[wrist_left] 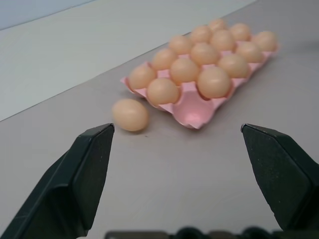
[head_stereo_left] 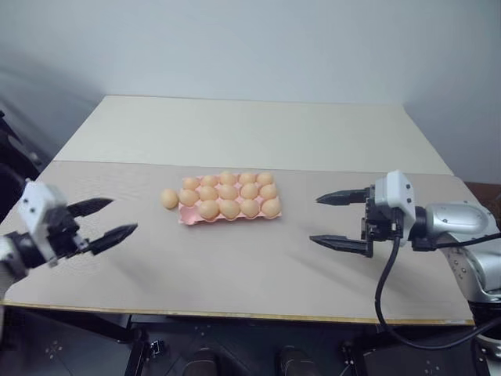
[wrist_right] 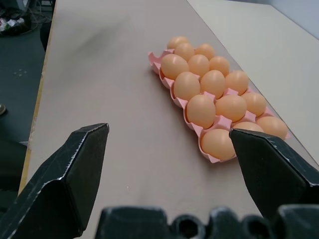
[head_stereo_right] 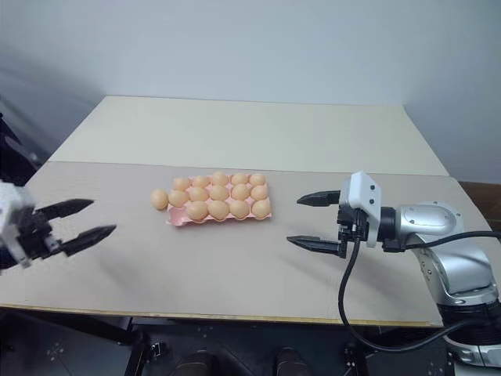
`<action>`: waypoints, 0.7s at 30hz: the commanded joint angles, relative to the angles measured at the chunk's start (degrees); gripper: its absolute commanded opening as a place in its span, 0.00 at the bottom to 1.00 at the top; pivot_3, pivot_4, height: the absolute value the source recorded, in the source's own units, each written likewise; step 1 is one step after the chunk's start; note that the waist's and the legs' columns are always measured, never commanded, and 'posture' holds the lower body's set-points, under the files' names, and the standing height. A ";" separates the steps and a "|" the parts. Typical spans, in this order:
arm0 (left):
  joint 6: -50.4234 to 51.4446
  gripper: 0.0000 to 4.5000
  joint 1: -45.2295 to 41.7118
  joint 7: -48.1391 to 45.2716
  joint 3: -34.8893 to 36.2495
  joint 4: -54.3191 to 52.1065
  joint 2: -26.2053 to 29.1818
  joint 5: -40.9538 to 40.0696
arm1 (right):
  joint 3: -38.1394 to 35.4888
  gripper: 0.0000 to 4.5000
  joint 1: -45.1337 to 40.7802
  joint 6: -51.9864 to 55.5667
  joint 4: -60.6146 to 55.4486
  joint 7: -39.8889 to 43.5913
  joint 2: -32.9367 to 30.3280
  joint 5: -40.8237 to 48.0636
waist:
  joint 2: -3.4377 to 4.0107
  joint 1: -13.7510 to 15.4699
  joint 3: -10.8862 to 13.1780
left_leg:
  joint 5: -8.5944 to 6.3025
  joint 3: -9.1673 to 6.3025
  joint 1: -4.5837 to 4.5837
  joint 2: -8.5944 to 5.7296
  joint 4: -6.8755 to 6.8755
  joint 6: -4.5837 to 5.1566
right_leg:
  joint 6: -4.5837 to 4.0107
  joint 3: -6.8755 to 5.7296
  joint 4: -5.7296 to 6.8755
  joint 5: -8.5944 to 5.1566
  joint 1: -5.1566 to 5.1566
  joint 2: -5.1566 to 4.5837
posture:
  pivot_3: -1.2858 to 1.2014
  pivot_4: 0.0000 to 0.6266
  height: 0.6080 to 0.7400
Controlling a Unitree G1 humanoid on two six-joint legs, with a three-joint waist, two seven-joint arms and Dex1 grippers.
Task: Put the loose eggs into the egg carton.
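Note:
One loose egg, tan-orange, lies on the table just left of the egg carton, close to it. The pale pink carton holds several eggs, and its front-left corner cup is bare. My left gripper hovers open and empty above the table, left of the loose egg and pointing toward it. To the right of the carton, my right gripper is open and empty too, pointing left at the carton.
The carton sits mid-table on a grey-beige tabletop with a paler strip behind it and a wall beyond. A black cable hangs from my right wrist past the table's front edge.

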 commanded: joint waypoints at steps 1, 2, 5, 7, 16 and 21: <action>0.48 0.99 -9.73 7.81 -7.07 7.76 -3.63 5.03 | -1.55 1.00 -0.26 -1.36 -1.71 -0.29 -0.40 0.41 | -0.01 0.03 0.00 | 0.00 0.00 0.00 -0.01 0.00 0.00 | 0.00 0.00 0.00 0.00 0.00 0.00 | 0.52 0.24 1.00; 0.24 0.99 -12.19 9.24 -8.54 9.79 -4.80 6.03 | -1.67 1.00 -0.05 -1.38 -1.92 -0.40 -0.43 0.38 | 0.00 0.02 0.00 | 0.00 -0.01 -0.06 0.00 0.00 0.00 | 0.00 0.00 -0.01 0.00 -0.04 0.01 | 0.52 0.24 1.00; 0.92 0.99 -18.09 13.08 -11.73 15.00 -7.80 8.59 | -2.39 1.00 0.89 -1.19 -3.12 -1.04 -0.57 0.68 | -0.01 0.01 0.00 | 0.00 -0.06 -0.13 -0.03 0.07 0.00 | 0.01 -0.01 0.02 0.01 -0.06 0.00 | 0.52 0.24 1.00; 0.85 0.99 -20.88 14.86 -12.97 18.03 -9.58 9.54 | -2.87 1.00 1.53 -1.06 -3.87 -1.50 -0.62 0.91 | -0.01 -0.42 0.00 | 0.00 -0.05 -0.13 -0.03 0.08 0.00 | 0.01 0.00 0.01 0.01 -0.05 -0.01 | 0.52 0.24 1.00; 2.21 0.99 -30.26 21.93 -15.91 29.63 -14.26 13.87 | -4.37 1.00 4.15 -0.99 -6.34 -3.54 -0.62 1.21 | -0.01 -0.48 0.00 | 0.00 -0.09 -0.12 -0.04 0.10 0.00 | 0.01 0.00 0.05 0.01 -0.05 0.00 | 0.52 0.24 1.00; 2.19 0.99 -30.83 22.18 -17.01 32.58 -14.99 15.34 | -4.48 1.00 4.64 -1.08 -6.67 -3.86 -0.65 1.04 | -0.02 -0.40 0.00 | 0.00 -0.09 -0.08 -0.05 0.11 0.00 | 0.01 0.00 0.07 0.01 -0.02 0.00 | 0.52 0.24 1.00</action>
